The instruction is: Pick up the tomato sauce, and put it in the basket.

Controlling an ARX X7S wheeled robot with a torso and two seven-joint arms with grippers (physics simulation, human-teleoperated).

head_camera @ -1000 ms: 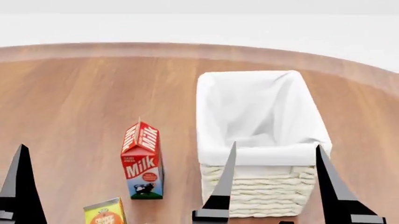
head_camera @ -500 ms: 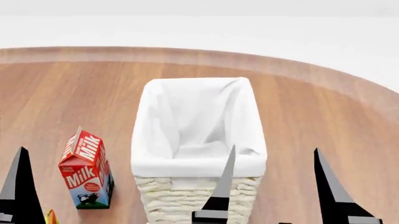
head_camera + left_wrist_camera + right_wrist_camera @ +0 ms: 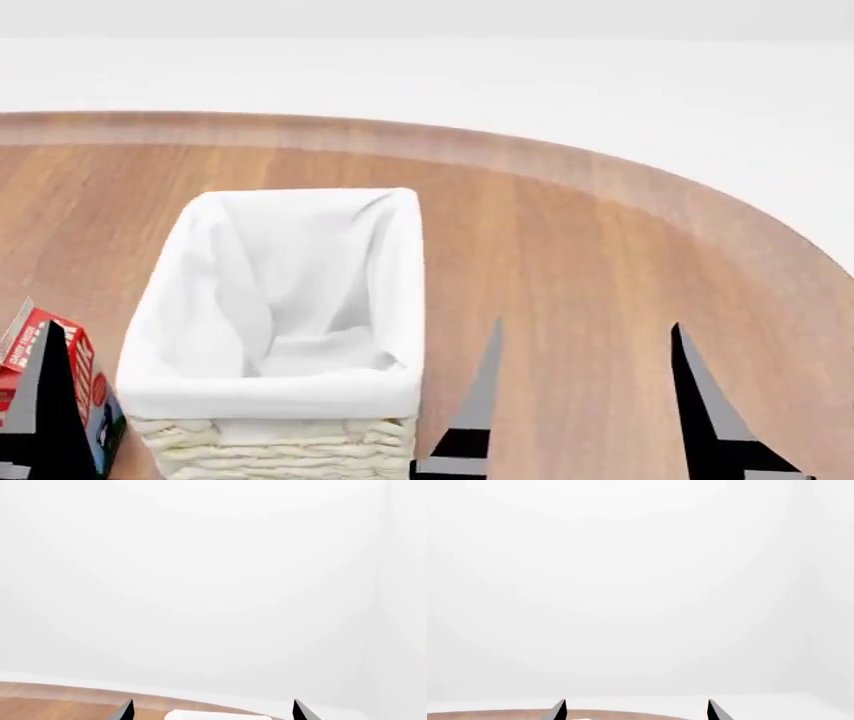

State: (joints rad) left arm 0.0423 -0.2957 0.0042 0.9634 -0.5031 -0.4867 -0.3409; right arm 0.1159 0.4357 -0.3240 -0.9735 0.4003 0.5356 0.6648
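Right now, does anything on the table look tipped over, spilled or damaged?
Nothing stands out. The basket stands upright and empty on the table, and the milk carton beside it is upright too. No spill shows.

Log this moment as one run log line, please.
stage: searching | tomato sauce: not in view | basket: empty | right gripper: open, empty | left gripper: open | milk carton: beside basket

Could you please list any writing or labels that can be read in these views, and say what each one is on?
None can be read. The red carton at the head view's left edge carries white lettering, but it is cut off and partly hidden by the left hand. The basket carries no text.
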